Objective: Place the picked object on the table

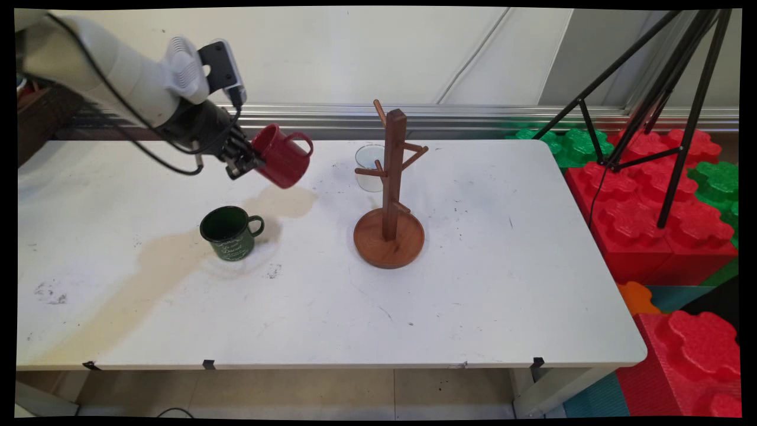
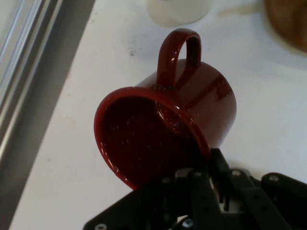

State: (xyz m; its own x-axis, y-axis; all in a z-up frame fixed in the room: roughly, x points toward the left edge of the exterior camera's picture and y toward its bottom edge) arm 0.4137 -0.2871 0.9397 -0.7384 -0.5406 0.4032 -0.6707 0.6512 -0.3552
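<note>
Right now the gripper is clamped on the rim of a red mug, holding it in the air, tipped on its side, handle up, mouth toward the arm. Landmark: wooden mug tree standing on the white table. Red mug hangs left of the tree, well apart from it. Green mug sits upright left of the tree, nearer the camera, below the red one. Clear glass stands just behind the tree.
</note>
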